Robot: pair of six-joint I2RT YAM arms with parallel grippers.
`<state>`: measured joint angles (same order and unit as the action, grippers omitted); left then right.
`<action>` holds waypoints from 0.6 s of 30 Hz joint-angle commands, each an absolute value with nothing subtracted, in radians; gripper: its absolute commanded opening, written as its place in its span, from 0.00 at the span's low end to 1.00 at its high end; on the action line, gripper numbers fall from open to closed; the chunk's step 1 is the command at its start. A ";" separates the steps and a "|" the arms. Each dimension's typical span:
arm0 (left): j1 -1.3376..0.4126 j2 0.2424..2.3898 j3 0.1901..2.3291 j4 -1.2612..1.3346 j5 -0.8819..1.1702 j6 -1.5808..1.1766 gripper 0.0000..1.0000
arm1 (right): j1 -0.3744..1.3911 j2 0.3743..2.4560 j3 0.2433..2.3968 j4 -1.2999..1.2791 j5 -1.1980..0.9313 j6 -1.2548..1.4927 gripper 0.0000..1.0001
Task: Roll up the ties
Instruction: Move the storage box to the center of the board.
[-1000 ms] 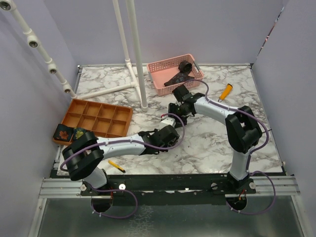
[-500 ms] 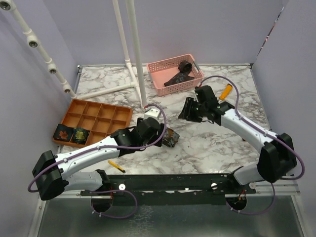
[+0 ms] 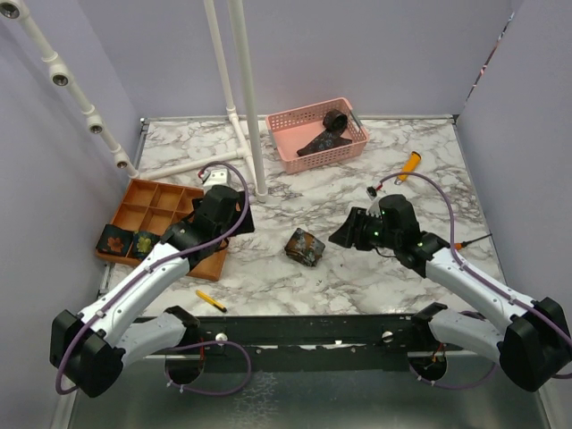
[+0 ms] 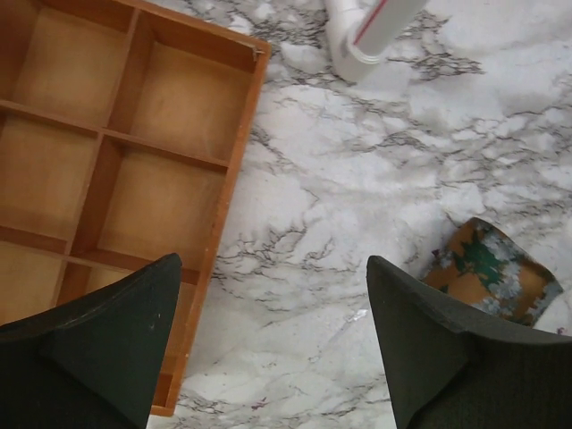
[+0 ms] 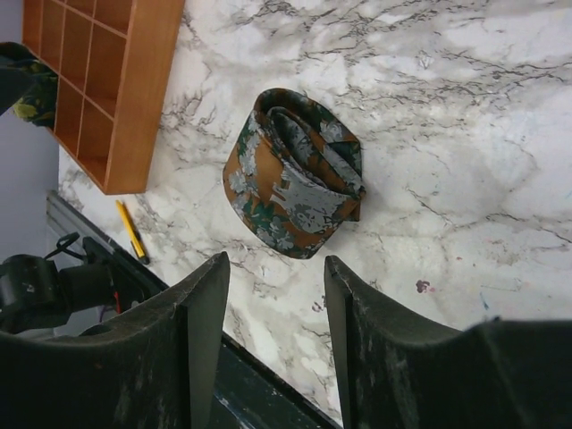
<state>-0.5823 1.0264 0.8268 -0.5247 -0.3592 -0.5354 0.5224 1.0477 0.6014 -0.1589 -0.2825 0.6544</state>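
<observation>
At the far left, the orange tray [image 4: 234, 170] holds two rolled ties [image 3: 113, 239] [image 3: 143, 242] side by side in its near-left compartments. Our left gripper [image 4: 273, 353] hangs over the tray's right edge with its fingers spread wide and nothing between them. Near the middle of the marble table [image 3: 268, 201], well apart from the tray, sits a third rolled tie [image 5: 295, 174], rust and green on dark, lying on the bare table and touched by neither arm. We judge it light and soft: a springy coil of slick fabric that holds only by its own friction, so a pinch on the outer flap alone would likely let it unwind. We would close across the whole coil, with the fingers on opposite curved sides so the loose tail end is trapped under one pad, and squeeze gently, since it will flatten rather than resist. Behind it, the pink basket [image 3: 295, 125] holds more dark tie fabric [image 3: 323, 136], part strip, part coil as far as we can tell. Just right of the coil, our right gripper [image 5: 273, 331] points at it, jaws parted and empty.
</observation>
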 commanded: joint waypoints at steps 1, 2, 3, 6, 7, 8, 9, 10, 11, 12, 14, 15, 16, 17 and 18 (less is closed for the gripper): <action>-0.503 1.093 0.789 -0.574 -0.356 -0.555 0.85 | 0.528 1.069 0.590 -0.100 -0.361 0.657 0.50; -0.491 1.112 0.786 -0.575 -0.361 -0.554 0.84 | 0.528 1.065 0.586 -0.097 -0.369 0.659 0.50; -0.479 1.129 0.782 -0.575 -0.368 -0.552 0.83 | 0.529 1.056 0.579 -0.093 -0.372 0.663 0.50; -0.453 1.177 0.772 -0.574 -0.365 -0.555 0.78 | 0.529 1.013 0.544 -0.092 -0.362 0.667 0.50; -0.450 1.192 0.770 -0.573 -0.364 -0.556 0.77 | 0.530 1.000 0.534 -0.095 -0.358 0.667 0.50; -0.450 1.208 0.769 -0.566 -0.356 -0.553 0.76 | 0.529 0.989 0.525 -0.099 -0.355 0.667 0.50; -0.449 1.223 0.766 -0.559 -0.347 -0.548 0.75 | 0.529 0.981 0.518 -0.105 -0.352 0.668 0.50; -0.449 1.238 0.766 -0.554 -0.340 -0.546 0.74 | 0.531 0.972 0.512 -0.110 -0.349 0.668 0.50; -0.450 1.253 0.768 -0.545 -0.327 -0.544 0.73 | 0.530 0.963 0.506 -0.112 -0.349 0.671 0.50; -0.450 1.267 0.770 -0.535 -0.313 -0.543 0.72 | 0.531 0.955 0.501 -0.114 -0.348 0.673 0.50; -0.449 1.297 0.773 -0.521 -0.304 -0.551 0.70 | 0.530 0.940 0.492 -0.116 -0.344 0.677 0.50; -0.449 1.316 0.778 -0.513 -0.299 -0.555 0.68 | 0.530 0.933 0.490 -0.118 -0.344 0.679 0.50; -0.449 1.336 0.782 -0.508 -0.292 -0.563 0.65 | 0.529 0.926 0.489 -0.121 -0.344 0.680 0.50; -0.449 1.357 0.787 -0.502 -0.280 -0.572 0.59 | 0.529 0.920 0.488 -0.124 -0.342 0.681 0.50; -0.450 1.377 0.791 -0.493 -0.260 -0.584 0.52 | 0.529 0.913 0.486 -0.128 -0.341 0.684 0.50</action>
<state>-0.4534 1.3117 0.7757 -0.5327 -0.3279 -0.5507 0.5243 0.9459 0.4992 -0.1143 -0.3317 0.6724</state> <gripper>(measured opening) 0.624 0.503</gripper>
